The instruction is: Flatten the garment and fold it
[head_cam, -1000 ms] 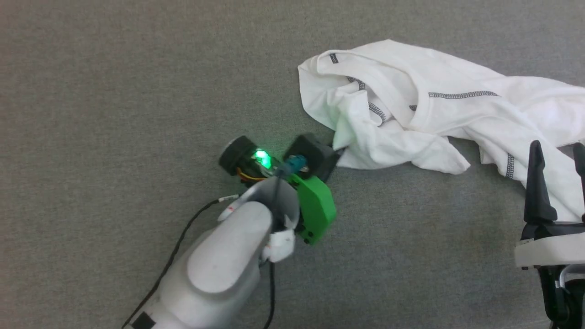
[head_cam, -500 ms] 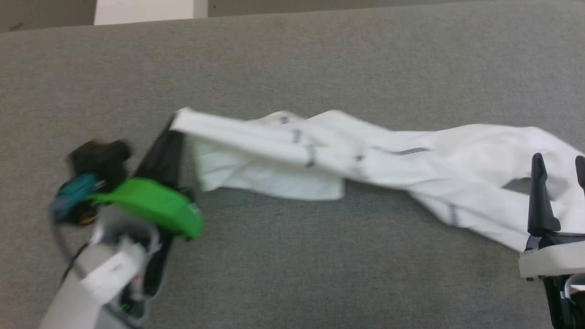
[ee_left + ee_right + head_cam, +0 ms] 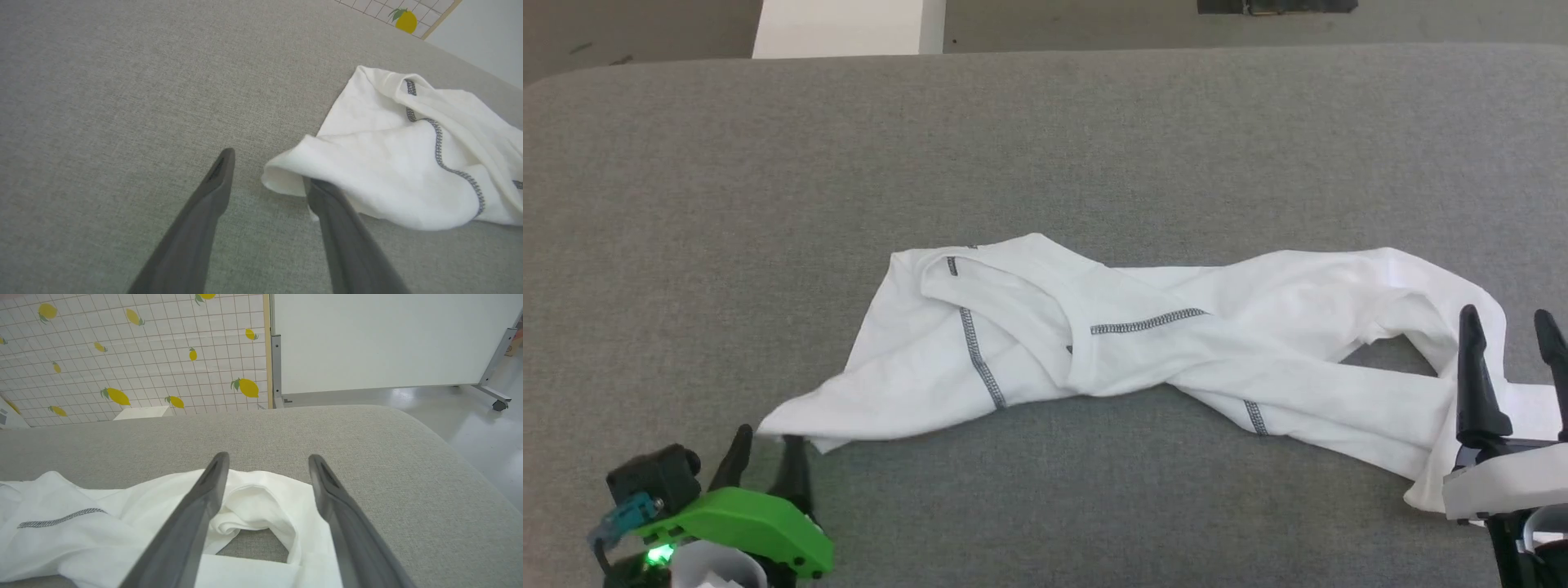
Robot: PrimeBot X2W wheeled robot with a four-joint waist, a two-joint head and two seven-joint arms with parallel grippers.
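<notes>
There's the garment (image 3: pixel 1127 351), twisted on the worktop (image 3: pixel 1094 147). The left pincer (image 3: pixel 766 441) gapes at its left corner, one finger seemingly touching cloth, so withdrawing could drag it. The right pincer (image 3: pixel 1505 314), spread empty over its right end, may pinch doubled layers.

head camera overhead, wrist cameras low, all sharing garment (image 3: pixel 1143 351)

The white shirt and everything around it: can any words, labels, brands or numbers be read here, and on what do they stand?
No text can be read in these pictures.
white shirt: it carries dark grey zigzag stitching along its seams, with no label or print showing.
lemon-patterned wall: it shows a grid with yellow lemons and no lettering.
</notes>
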